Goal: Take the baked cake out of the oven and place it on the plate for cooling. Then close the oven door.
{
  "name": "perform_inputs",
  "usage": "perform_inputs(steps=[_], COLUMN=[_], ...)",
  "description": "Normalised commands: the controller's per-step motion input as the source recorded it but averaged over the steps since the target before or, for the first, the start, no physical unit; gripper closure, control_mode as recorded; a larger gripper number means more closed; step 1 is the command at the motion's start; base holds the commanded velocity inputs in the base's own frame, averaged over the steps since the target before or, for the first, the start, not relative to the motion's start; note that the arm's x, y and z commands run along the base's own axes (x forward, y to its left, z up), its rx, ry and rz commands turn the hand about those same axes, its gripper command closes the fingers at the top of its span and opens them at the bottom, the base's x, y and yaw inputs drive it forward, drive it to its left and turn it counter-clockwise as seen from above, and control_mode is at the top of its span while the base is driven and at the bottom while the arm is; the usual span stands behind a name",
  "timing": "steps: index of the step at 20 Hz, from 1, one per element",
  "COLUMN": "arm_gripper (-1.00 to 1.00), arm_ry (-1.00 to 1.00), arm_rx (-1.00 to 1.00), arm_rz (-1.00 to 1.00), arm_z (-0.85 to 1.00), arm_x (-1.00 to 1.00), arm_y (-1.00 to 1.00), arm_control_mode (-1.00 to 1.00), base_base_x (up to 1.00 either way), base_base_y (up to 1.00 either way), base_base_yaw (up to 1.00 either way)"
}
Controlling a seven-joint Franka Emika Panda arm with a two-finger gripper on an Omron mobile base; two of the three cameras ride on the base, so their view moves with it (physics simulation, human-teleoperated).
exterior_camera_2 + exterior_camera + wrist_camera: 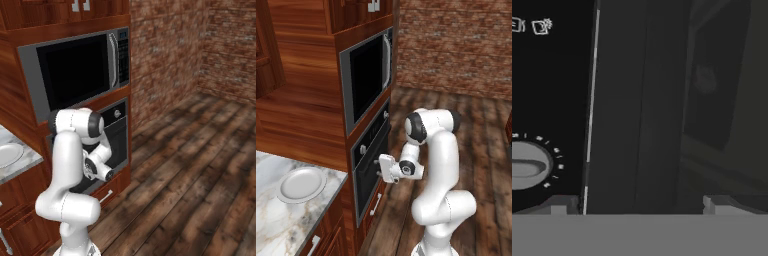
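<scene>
White arm (pixel 75 165) near left, wrist up against oven (pixel 112 142) front. Microwave (pixel 75 72) above oven. Plate (pixel 7 154) on marble counter (pixel 25 160), far left edge.

Kitchen: built-in oven (pixel 372 165) under microwave (pixel 367 80), wood cabinets, marble counter (pixel 276 220).

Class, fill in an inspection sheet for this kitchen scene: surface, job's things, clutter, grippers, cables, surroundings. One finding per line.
Surface: marble counter, left of the oven column.
Job's things: plate on the counter, nothing on it; oven with its oven door shut; cake nothing seen.
Clutter: nothing seen.
Grippers: gripper open, fingers close to the oven's front, beside a knob, holding nothing.
Cables: nothing seen.
Surroundings: microwave above the oven, wooden cabinets, brick wall, plank floor.
</scene>
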Motion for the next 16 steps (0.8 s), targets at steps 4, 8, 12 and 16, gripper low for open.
perform_inputs(steps=[4, 8, 12, 16], arm_gripper=[-1.00, -1.00, -1.00, -1.00], arm_ry=[0.00, 0.00, 0.00, 0.00], arm_rx=[0.08, 0.08, 0.05, 0.02], arm_rz=[0.00, 0.00, 0.00, 0.00], arm_z=[-0.09, -0.02, 0.00, 0.00], arm_x=[0.02, 0.06, 0.10, 0.14], arm_y=[0.25, 0.28, 0.25, 0.24], arm_control_mode=[-1.00, -1.00, -1.00, -1.00], base_base_x=[0.00, 0.00, 0.00, 0.00], base_base_y=[0.00, 0.00, 0.00, 0.00], base_base_yaw=[0.00, 0.00, 0.00, 0.00])
